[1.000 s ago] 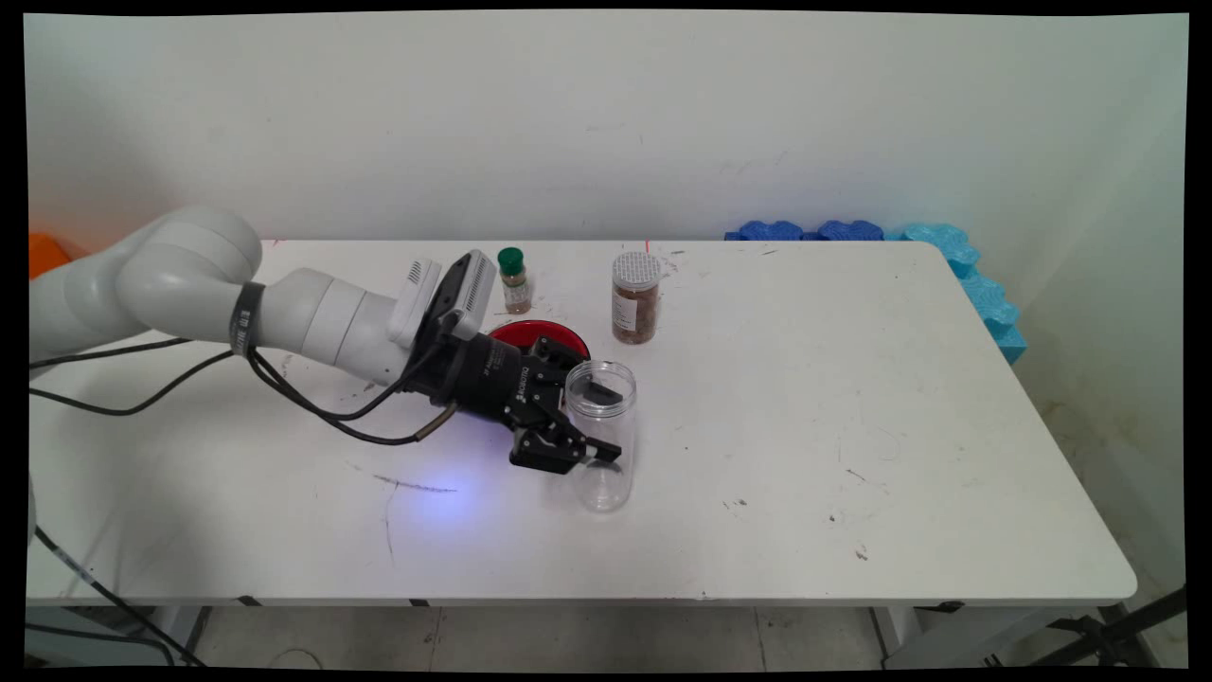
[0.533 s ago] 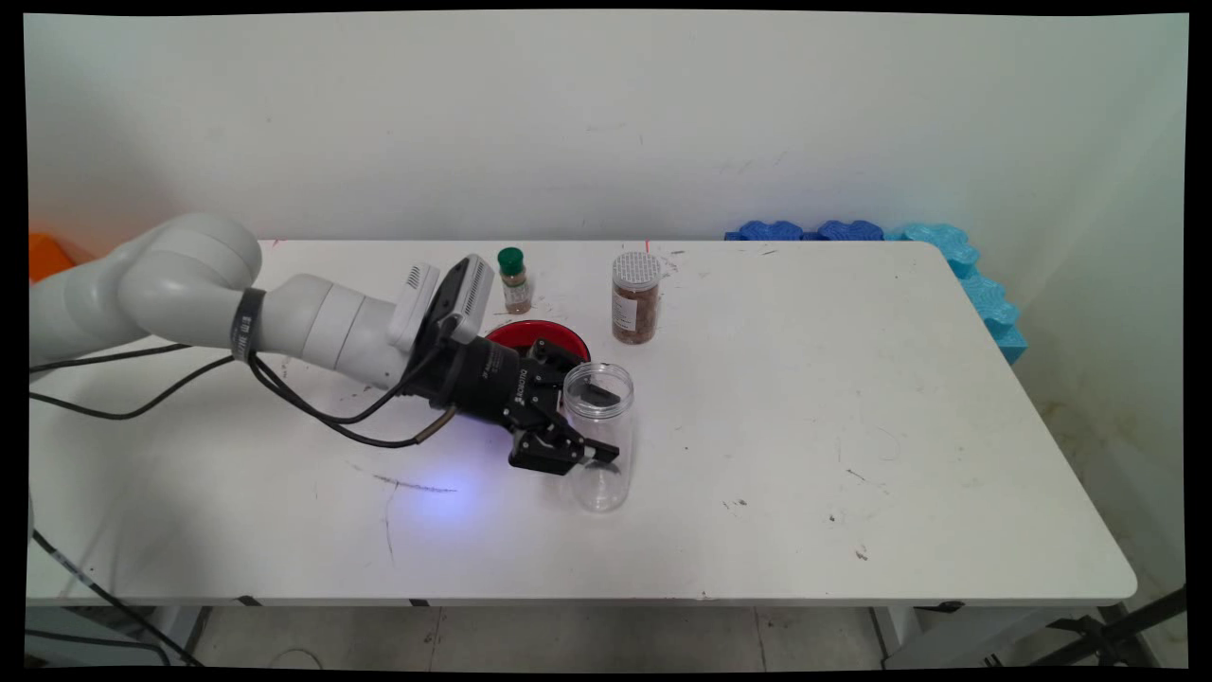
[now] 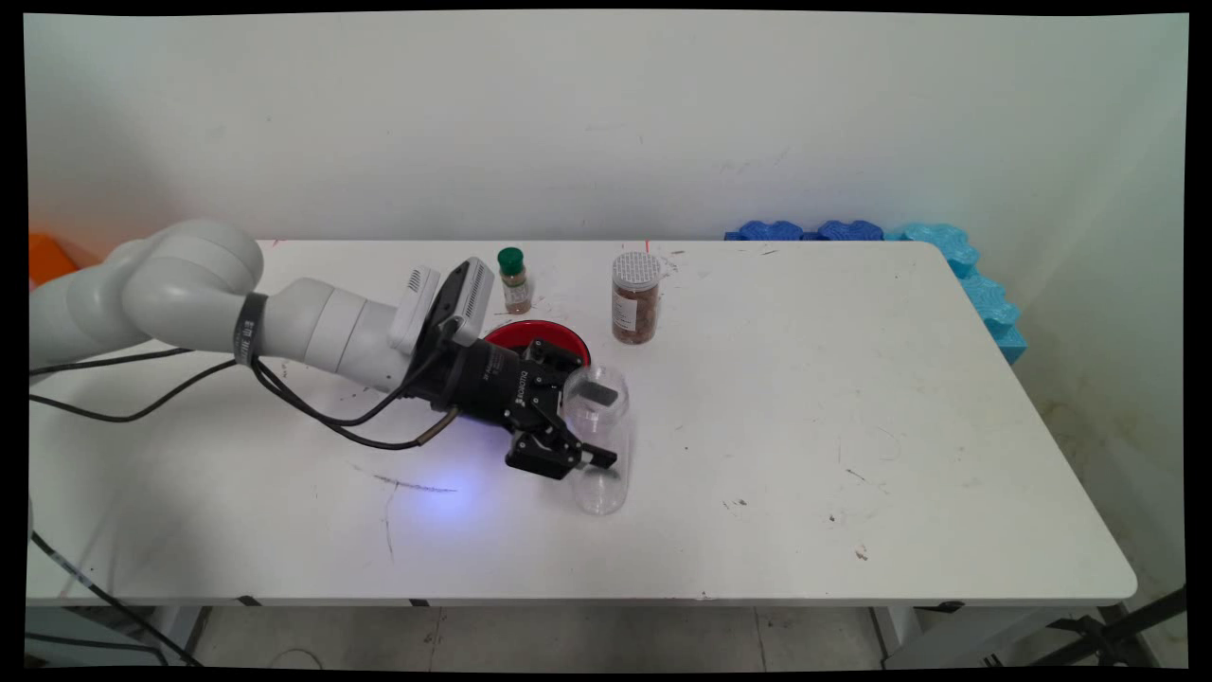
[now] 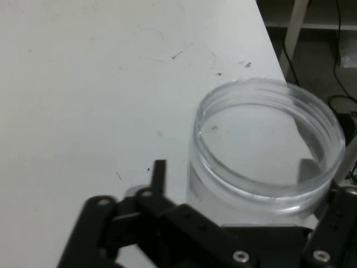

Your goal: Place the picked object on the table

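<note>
Bright, even indoor light on a white tabletop [image 3: 852,426], soft faint shadows under the arm toward 6 o'clock, main view sharp at centre, hand view softly blurred, clear jar [image 4: 268,167] rim with pale glare at 3 o'clock, fingers [image 4: 159,178] dark, near-silhouetted.

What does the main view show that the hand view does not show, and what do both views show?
Only the main view shows the red bowl behind the gripper, the green-capped bottle, the brown-filled jar and the blue foam beyond the table's far right corner. Only the hand view looks into the clear jar's open, empty mouth. Both show the white table and the jaws set on either side of the clear jar.
</note>
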